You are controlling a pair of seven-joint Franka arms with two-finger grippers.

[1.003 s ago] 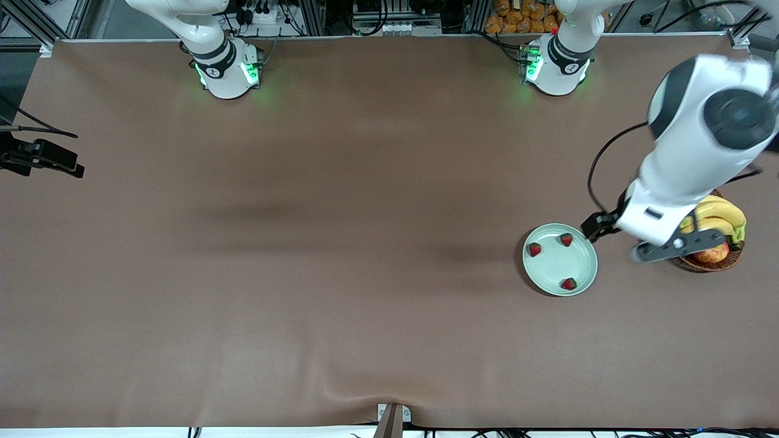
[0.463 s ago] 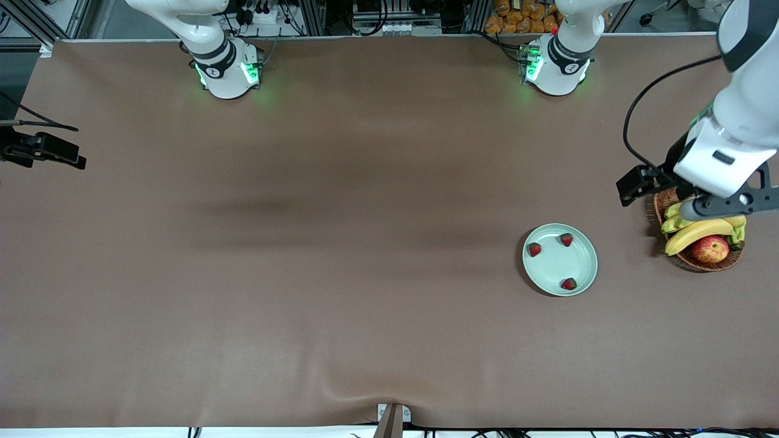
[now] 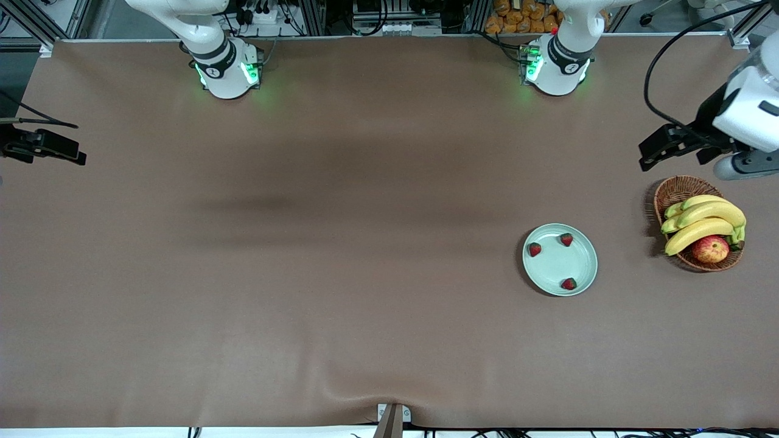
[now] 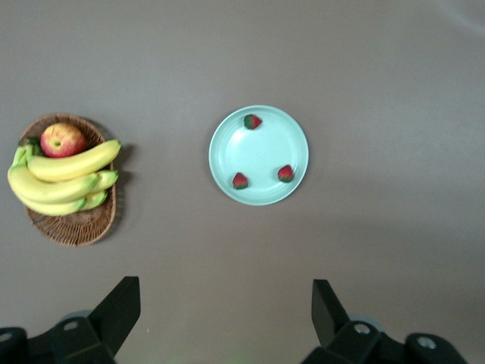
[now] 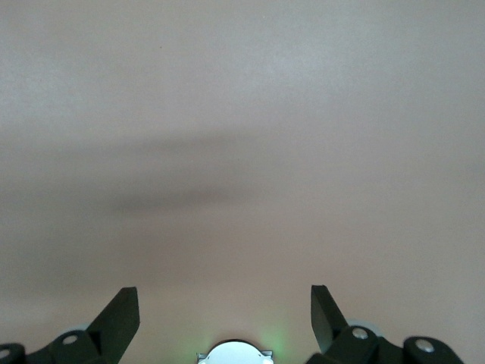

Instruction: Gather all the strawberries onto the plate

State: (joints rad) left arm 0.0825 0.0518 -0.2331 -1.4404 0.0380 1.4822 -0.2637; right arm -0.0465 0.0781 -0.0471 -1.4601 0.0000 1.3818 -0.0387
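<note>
The pale mint-green plate (image 3: 557,265) lies on the brown table toward the left arm's end. Three strawberries lie in it (image 3: 534,249) (image 3: 566,239) (image 3: 569,283). The left wrist view shows the plate (image 4: 261,152) with the three berries (image 4: 252,121) (image 4: 240,180) (image 4: 286,174) from high above. My left gripper (image 4: 225,287) is open and empty, up in the air; in the front view it (image 3: 733,167) is over the table beside the basket. My right gripper (image 5: 224,294) is open and empty, high over bare table.
A brown wicker basket (image 3: 672,190) with bananas (image 3: 703,219) and a red-yellow apple (image 3: 710,249) stands beside the plate at the left arm's end; it also shows in the left wrist view (image 4: 72,221). A black part of the right arm's hand (image 3: 42,149) shows at the table's edge.
My left gripper has risen and drawn away from beside the plate, past the basket, toward the bases' side. The basket is now uncovered. The strawberries and plate have not moved.
</note>
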